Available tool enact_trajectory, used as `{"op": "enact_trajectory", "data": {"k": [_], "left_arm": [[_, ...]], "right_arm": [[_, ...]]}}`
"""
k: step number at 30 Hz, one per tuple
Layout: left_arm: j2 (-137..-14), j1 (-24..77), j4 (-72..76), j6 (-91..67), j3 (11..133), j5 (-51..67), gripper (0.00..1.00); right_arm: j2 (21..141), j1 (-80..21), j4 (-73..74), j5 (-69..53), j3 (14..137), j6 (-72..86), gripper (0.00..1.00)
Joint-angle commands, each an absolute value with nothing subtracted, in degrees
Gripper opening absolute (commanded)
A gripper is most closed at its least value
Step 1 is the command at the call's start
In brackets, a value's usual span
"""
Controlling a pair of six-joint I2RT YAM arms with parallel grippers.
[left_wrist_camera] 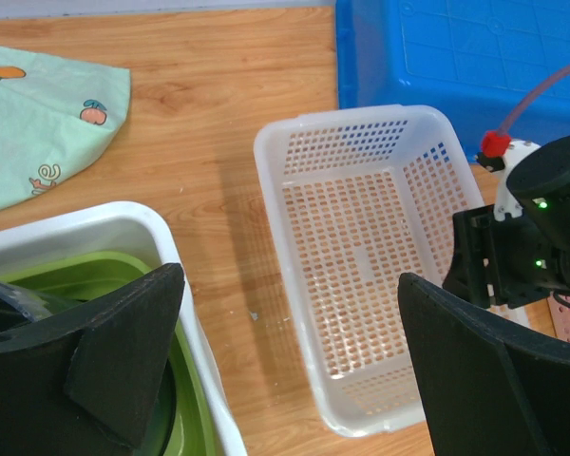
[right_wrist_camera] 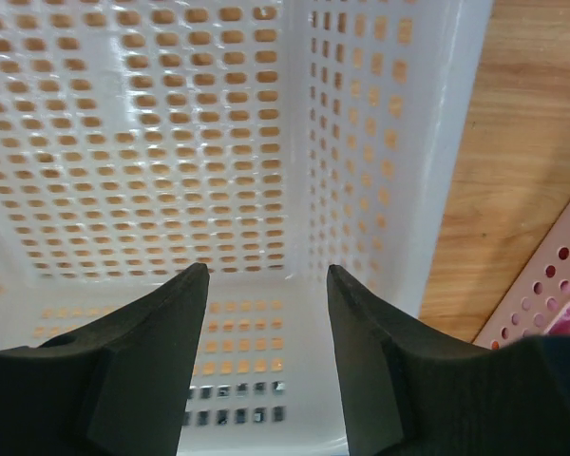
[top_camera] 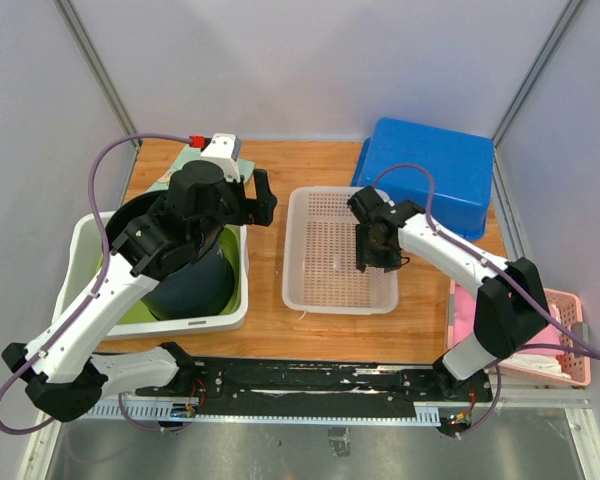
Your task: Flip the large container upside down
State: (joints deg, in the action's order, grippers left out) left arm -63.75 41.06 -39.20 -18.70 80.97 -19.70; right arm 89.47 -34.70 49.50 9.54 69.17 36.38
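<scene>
Looking just behind the white basket [top_camera: 292, 260] and a bit to its right, you find one large blue container [top_camera: 430, 175]. It lies bottom up, with the ribs of its base on top.

You have one white basket, full of small holes, in the middle of the wooden table [left_wrist_camera: 218, 114]. The right gripper [right_wrist_camera: 266, 275] hangs inside it by its right wall. Its two fingers are spread apart and pinch nothing.

Left of the white basket sits one white tub [top_camera: 80, 245]. One green tub [top_camera: 235, 255] sits in it, and one dark round thing [top_camera: 195, 285] sits in that. The left gripper [left_wrist_camera: 290, 275] is above this tub, spread wide and holding nothing.

Behind that tub lies one pale green cloth [left_wrist_camera: 38, 123] with fruit pictures. It has letters too, but you cannot read them.

Right of the white basket is one pink basket [top_camera: 570, 340].
</scene>
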Motion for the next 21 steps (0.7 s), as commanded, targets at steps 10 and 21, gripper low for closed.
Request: {"op": "enact_trajectory", "data": {"k": [10,21], "left_arm": [[-61.2,40.9,-41.9,-20.9,85.5,-21.1,0.99],[-58.5,40.9,-42.0,-20.8,83.5,-22.8,0.99]], "right_arm": [[104.5,-48.8,49.2,10.7,97.4,39.6,0.57],[119.3,-52.2,52.0,9.4,106.2,40.0,0.47]]}}
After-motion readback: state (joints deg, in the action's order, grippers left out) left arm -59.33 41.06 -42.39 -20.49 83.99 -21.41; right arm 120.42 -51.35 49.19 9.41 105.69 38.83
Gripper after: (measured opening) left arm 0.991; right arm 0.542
